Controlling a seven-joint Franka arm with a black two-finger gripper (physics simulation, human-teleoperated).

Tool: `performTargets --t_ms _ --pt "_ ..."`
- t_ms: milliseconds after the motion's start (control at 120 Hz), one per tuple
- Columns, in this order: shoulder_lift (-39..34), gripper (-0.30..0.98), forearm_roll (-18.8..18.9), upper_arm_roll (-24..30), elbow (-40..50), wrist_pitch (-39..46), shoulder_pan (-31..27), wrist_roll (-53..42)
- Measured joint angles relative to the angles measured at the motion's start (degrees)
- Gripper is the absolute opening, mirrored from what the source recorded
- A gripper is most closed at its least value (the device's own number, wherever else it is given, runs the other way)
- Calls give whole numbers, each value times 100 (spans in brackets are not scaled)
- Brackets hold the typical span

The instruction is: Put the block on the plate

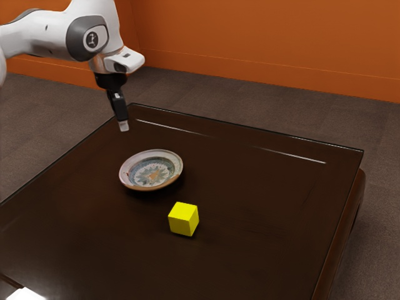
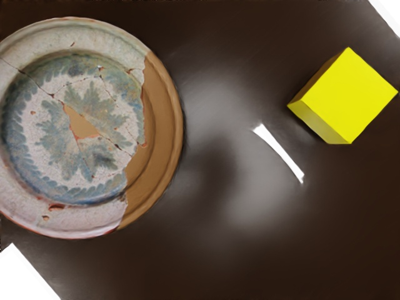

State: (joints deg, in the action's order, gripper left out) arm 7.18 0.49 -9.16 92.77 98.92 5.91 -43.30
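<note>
The black gripper [image 1: 124, 126] hangs above the table in the exterior view, up and to the exterior view's left of the plate, apart from both plate and block. A round patterned plate [image 1: 151, 170] lies face up with its dish bare. The yellow block [image 1: 183, 219] rests on the tabletop beside the plate, nearer the exterior view's lower edge, with a gap between them. From the wrist camera, the cracked plate [image 2: 69, 128] with its brown patch and the yellow block [image 2: 347, 94] both appear, separated by dark tabletop.
The dark glossy table [image 1: 262, 206] carries bright light reflections, including a white patch at the exterior view's lower left. Its far edge and the edge on the exterior view's right are visible. An orange wall [image 1: 275, 44] stands beyond the carpeted floor.
</note>
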Motion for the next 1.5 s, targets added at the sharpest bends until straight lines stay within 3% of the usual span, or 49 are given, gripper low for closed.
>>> performTargets --t_ms 208,425,692,1083,1500 --pt "-10 69 9 27 80 -21 43 -263" --pt "-231 69 -160 673 1001 -22 333 -537" --pt "-122 69 115 1110 2259 1413 340 -1438" --pt "839 69 140 1268 2114 2750 475 -2350" --pt "1539 69 138 1252 2076 3341 390 -2842"
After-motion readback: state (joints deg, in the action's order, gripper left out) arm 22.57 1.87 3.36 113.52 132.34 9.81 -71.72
